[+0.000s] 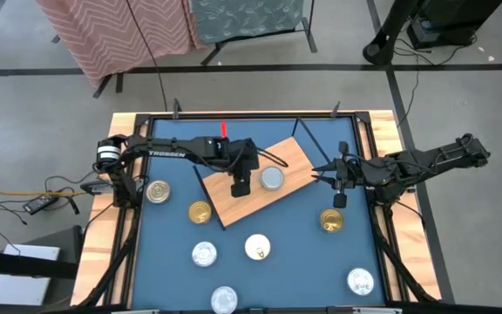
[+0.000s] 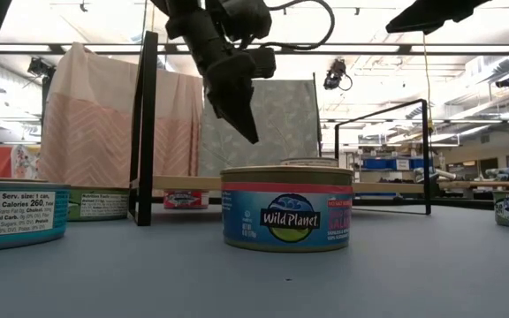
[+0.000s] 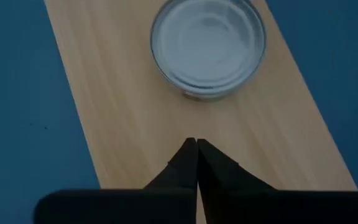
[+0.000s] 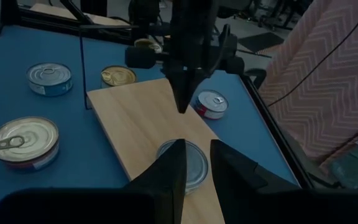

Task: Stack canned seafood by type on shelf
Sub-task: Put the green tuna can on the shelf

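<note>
**Left end effector clenched and empty above the shelf, one tin placed**

While the shelf (image 1: 260, 180) lies slantwise at mid-frame in the high view, its long axis running from lower left to upper right, only one silver tin (image 1: 272, 179) sits on it. The left end effector (image 1: 241, 186) hangs just left of that tin, above bare board, fingers pressed together with nothing between them. The left wrist view confirms this: the closed fingertips (image 3: 196, 149) point at bare wood, the tin (image 3: 207, 46) apart from them at upper centre.

Loose tins lie below the shelf in the high view. A gold tin (image 1: 200, 212) sits nearest the left arm, at lower left of the shelf. Another gold tin (image 1: 331, 220) lies just below the right end effector (image 1: 339, 194), whose fingers stand slightly apart and empty in its wrist view.

The low view shows side labels, on a gold-topped tin (image 2: 287, 208) in the foreground.
</note>
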